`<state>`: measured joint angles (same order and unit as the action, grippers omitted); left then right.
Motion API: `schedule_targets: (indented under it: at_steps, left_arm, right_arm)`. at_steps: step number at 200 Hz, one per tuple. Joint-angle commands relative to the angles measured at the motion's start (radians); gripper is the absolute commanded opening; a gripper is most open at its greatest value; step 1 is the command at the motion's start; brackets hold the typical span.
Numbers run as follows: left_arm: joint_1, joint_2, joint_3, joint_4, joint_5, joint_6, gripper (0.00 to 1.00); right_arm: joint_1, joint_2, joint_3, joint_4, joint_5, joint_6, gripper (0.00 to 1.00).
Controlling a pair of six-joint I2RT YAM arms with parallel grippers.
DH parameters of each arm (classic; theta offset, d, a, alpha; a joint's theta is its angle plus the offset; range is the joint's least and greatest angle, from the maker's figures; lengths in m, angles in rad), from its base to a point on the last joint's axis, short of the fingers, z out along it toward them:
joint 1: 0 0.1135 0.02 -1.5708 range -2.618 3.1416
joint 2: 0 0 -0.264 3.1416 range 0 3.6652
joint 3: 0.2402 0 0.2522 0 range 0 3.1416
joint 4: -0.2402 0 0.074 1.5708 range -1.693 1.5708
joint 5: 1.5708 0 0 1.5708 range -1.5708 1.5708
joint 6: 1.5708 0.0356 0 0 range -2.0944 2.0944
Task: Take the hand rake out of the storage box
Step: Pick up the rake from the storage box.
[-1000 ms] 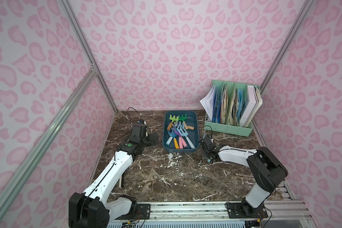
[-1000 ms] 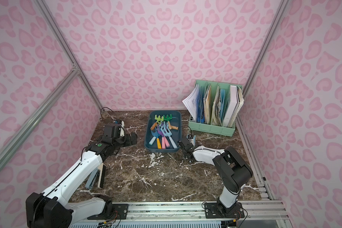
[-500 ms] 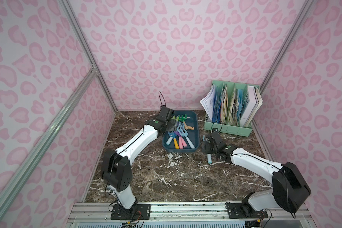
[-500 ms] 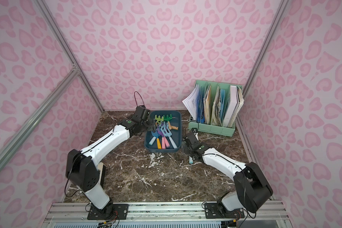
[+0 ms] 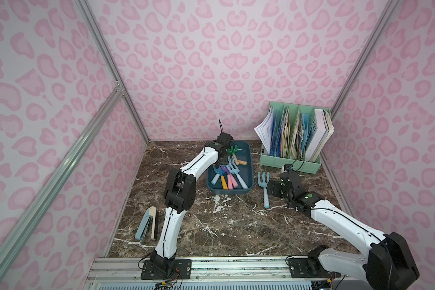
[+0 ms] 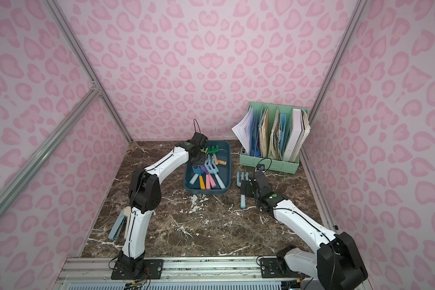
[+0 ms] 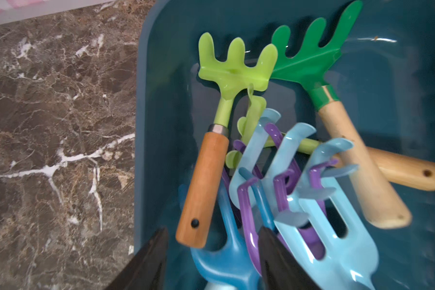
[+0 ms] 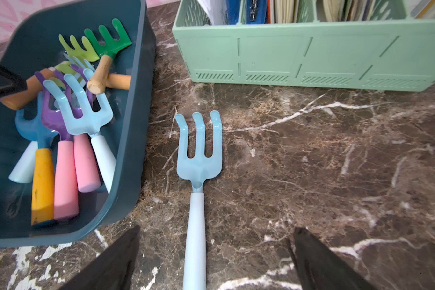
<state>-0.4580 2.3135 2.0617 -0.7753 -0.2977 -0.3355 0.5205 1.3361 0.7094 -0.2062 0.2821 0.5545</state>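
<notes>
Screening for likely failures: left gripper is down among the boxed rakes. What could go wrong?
The left gripper straddles the dark blue rake and purple rake, whose tines interlock with the light blue rake: lifting one may drag others. The orange-handled rake lies beside one finger and could snag.

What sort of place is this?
Probably a robot test booth: pink patterned panels on aluminium framing enclose a marble-look tabletop; the left arm and right arm are bolted to a front rail.

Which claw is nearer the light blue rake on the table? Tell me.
Right. The right claw hangs over the rake; the left claw is inside the storage box.
</notes>
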Motion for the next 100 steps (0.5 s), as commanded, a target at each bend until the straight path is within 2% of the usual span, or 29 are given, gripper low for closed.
schedule_targets:
  at_steps: [1, 78, 100]
  left_arm:
    - [0.017, 0.042, 0.034, -0.033, 0.037, 0.016, 0.55]
    - [0.026, 0.112, 0.088, -0.031, 0.046, 0.013, 0.5]
    - [0.025, 0.117, 0.102, -0.045, 0.039, 0.013, 0.4]
  right_arm:
    - [-0.01, -0.012, -0.01, 0.047, -0.015, -0.007, 0.98]
    - [-0.018, 0.019, -0.002, 0.044, -0.011, -0.008, 0.98]
    - [-0.018, 0.021, 0.0, 0.044, -0.012, -0.007, 0.98]
